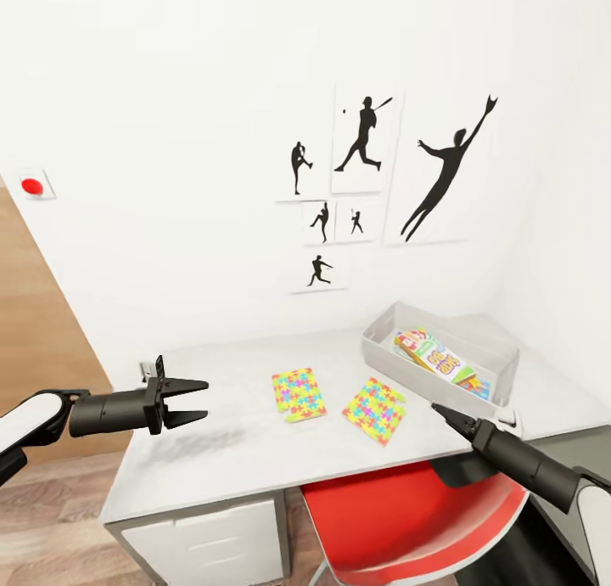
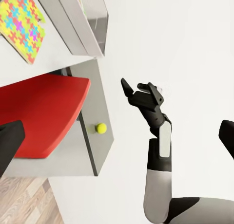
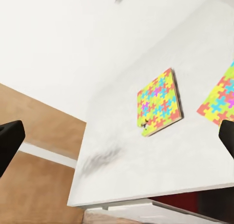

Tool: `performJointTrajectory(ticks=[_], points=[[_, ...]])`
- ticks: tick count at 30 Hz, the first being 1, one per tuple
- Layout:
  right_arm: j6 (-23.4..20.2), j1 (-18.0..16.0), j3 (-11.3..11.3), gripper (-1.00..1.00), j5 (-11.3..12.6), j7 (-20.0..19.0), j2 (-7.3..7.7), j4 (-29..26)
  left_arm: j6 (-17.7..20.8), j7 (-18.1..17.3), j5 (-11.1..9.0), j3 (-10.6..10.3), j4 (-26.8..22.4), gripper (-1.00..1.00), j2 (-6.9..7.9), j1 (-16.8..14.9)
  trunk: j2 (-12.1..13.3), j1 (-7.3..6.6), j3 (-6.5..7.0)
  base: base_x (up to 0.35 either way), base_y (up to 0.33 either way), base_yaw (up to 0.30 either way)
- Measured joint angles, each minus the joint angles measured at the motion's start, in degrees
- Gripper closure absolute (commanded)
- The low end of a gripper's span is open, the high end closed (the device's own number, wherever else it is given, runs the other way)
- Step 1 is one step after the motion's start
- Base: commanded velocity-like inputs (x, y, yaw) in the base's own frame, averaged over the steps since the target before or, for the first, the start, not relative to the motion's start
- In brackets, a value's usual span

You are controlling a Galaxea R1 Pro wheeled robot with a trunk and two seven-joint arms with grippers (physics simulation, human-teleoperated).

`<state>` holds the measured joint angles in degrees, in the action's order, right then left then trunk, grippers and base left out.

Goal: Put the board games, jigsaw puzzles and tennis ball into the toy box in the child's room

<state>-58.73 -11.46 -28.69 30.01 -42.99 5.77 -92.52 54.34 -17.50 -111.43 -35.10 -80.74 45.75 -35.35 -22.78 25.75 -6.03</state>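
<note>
Red chair (image 1: 416,518) under table (image 1: 238,450), two jigsaw puzzles (image 1: 299,394) beside toy box (image 1: 501,348)

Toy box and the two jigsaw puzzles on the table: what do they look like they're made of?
The toy box looks like moulded plastic: pale grey, matte, sloping walls and a rolled rim. The two jigsaw puzzles look like printed cardboard or wooden boards: flat, thin-edged, with a bright interlocking pattern and little shine. Being simulator renders, neither is certain.
</note>
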Motion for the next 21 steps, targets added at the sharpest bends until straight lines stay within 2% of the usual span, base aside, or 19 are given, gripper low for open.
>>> performJointTrajectory(ticks=[8, 11, 12, 15, 17, 19, 20, 21], points=[[0.1, -0.1, 2.8, -1.0, -0.3, 0.3, -0.05, 0.0, 0.0, 0.1, 0.0, 0.0, 0.0, -1.0, -0.05, 0.0, 0.0, 0.0, -0.28, 0.0, 0.001, 0.27], [0.0, -0.6, 4.4, -1.0, -0.2, 1.9, -0.16, 0.0, 0.0, 0.1, 0.0, 0.0, 0.0, -1.0, -0.12, 0.0, 0.0, 0.0, -0.42, 0.0, 0.0, 0.266], [0.0, -1.2, 4.6, -1.0, -0.2, 2.3, -0.22, 0.0, 0.0, 0.1, 0.0, 0.1, 0.0, -1.0, -0.15, 0.0, 0.0, 0.0, -0.47, 0.0, 0.0, 0.26], [-0.2, -6.6, 6.2, -1.0, -0.1, 5.6, -1.36, 0.1, 0.0, 0.1, 0.0, 0.1, 0.0, -1.0, -0.23, 0.0, 0.0, 0.0, -0.63, 0.0, 0.0, 0.253], [-0.3, -12.2, 9.5, -1.0, 0.3, 13.3, -2.09, 2.6, 0.0, 0.1, 0.1, 0.1, 0.0, -1.0, -0.26, 0.0, 0.0, 0.01, -0.74, 0.0, 0.0, 0.248], [-0.3, -17.9, 13.0, -1.0, 0.8, 23.3, -2.47, 6.2, 0.0, 0.1, 0.1, 0.1, 0.0, -1.0, -0.27, 0.0, 0.0, 0.01, -0.86, 0.0, 0.0, 0.246], [-0.2, -19.6, 13.7, -1.0, 0.8, 25.9, -2.65, 7.5, 0.0, 0.1, 0.1, 0.1, 0.0, -1.0, -0.27, 0.0, 0.0, 0.0, -0.93, 0.0, 0.0, 0.246], [-0.2, -22.5, 15.0, -1.0, 0.9, 30.6, -3.17, 10.6, 0.1, 0.2, 0.1, 0.1, 0.0, -1.0, -0.27, 0.0, 0.0, 0.01, -0.98, 0.0, 0.0, 0.245]])
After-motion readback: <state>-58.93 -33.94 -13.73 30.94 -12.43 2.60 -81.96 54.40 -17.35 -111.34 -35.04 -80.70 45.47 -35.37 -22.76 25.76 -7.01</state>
